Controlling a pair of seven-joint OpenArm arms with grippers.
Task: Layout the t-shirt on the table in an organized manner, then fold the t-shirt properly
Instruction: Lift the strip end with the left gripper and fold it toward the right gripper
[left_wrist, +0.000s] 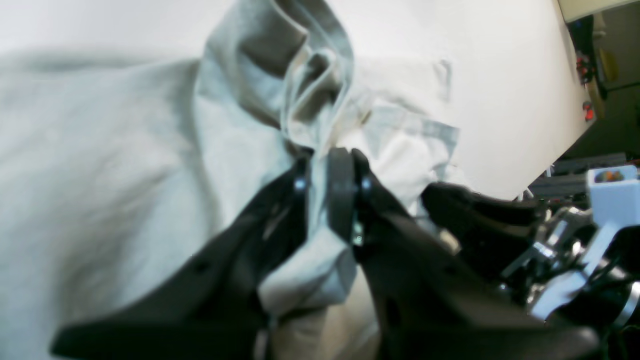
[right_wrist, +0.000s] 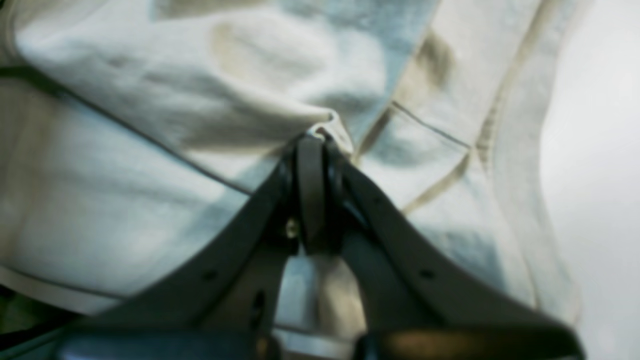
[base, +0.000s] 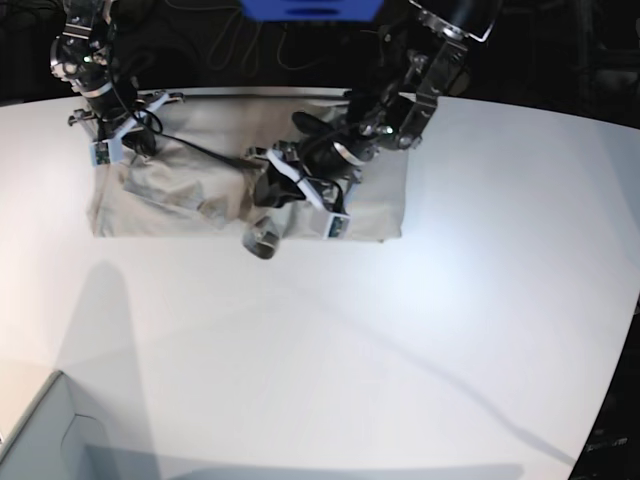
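The light grey-beige t-shirt (base: 170, 205) lies spread near the far edge of the white table (base: 350, 350), with a bunched ridge in its middle. My left gripper (left_wrist: 327, 157) is shut on a raised fold of the t-shirt (left_wrist: 100, 175), and cloth is pinched between its black fingers. In the base view this gripper (base: 272, 190) is over the shirt's middle, where a small flap hangs toward the front edge. My right gripper (right_wrist: 315, 140) is shut on a fold of the t-shirt (right_wrist: 150, 175) beside a seam. In the base view it (base: 135, 150) is at the shirt's far left corner.
A pale grey box corner (base: 40, 440) sits at the near left. A blue object (base: 310, 8) hangs past the table's far edge. Bare tabletop (left_wrist: 500, 100) lies beyond the shirt, and the table's edge shows at the right of the left wrist view.
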